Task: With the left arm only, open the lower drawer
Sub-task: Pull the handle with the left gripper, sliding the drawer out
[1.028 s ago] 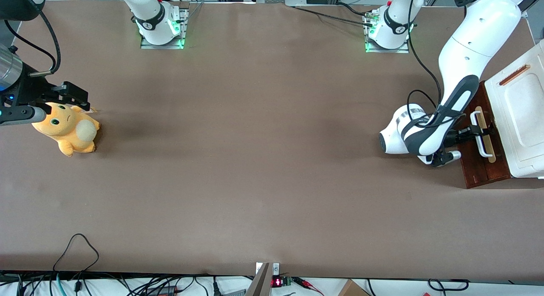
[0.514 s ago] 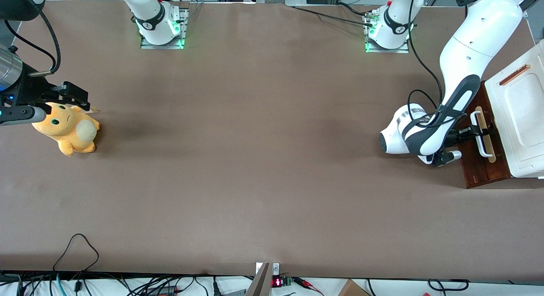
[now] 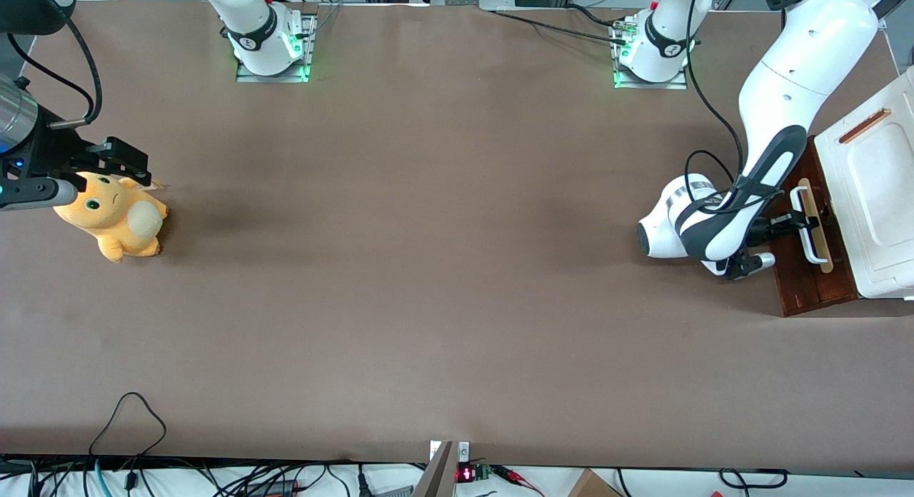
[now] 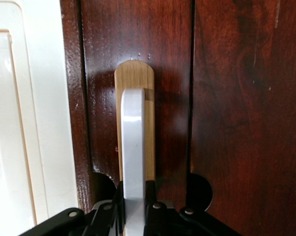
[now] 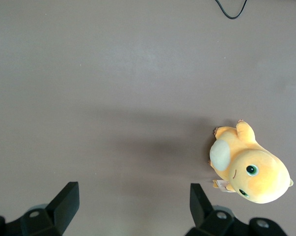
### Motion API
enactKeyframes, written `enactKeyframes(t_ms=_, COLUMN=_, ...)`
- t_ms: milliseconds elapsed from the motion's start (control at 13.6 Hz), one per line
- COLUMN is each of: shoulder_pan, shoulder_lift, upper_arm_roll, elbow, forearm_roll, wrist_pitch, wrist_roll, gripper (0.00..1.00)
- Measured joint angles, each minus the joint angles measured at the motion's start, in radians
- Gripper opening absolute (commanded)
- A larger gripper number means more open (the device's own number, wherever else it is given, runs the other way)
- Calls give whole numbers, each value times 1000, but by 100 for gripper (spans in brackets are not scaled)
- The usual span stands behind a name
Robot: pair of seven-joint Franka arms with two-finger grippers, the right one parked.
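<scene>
At the working arm's end of the table, the lower drawer [image 3: 814, 268] shows its dark reddish wooden front below the white cabinet top [image 3: 875, 197]. Its white handle [image 4: 133, 157] lies on a tan strip [image 4: 134, 73]. The left arm [image 3: 778, 111] reaches down, its gripper [image 3: 798, 221] clamped around the handle. A brown mat [image 3: 428, 268] covers the table, with an orange plush toy [image 3: 114, 218] toward the parked arm's end.

Non-task items on brown surface [image 3: 428, 268]

Orange plush toy [image 3: 114, 218] w/ cream belly lies on its side toward parked arm's end; white cabinet top [image 3: 875, 197] at working arm's end; black cable loop [image 3: 128, 418] near front edge
</scene>
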Motion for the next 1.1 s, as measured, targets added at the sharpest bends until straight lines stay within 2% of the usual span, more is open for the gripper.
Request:
enactKeyframes(t_ms=294, shoulder_pan=0, shoulder_lift=0, upper_arm_roll=-2, elbow=-1, forearm_roll=0, wrist_pitch=-1, wrist_roll=0, gripper=11)
enactKeyframes(t_ms=661, shoulder_pan=1, shoulder_lift=0, upper_arm_roll=-15, elbow=-3, forearm_roll=0, wrist_pitch=-5, wrist_roll=0, gripper=0)
enactKeyframes(t_ms=1102, shoulder_pan=-5, shoulder_lift=1, upper_arm_roll=-61, elbow=-10, forearm_roll=0, wrist_pitch=-34, wrist_roll=-1, gripper=0)
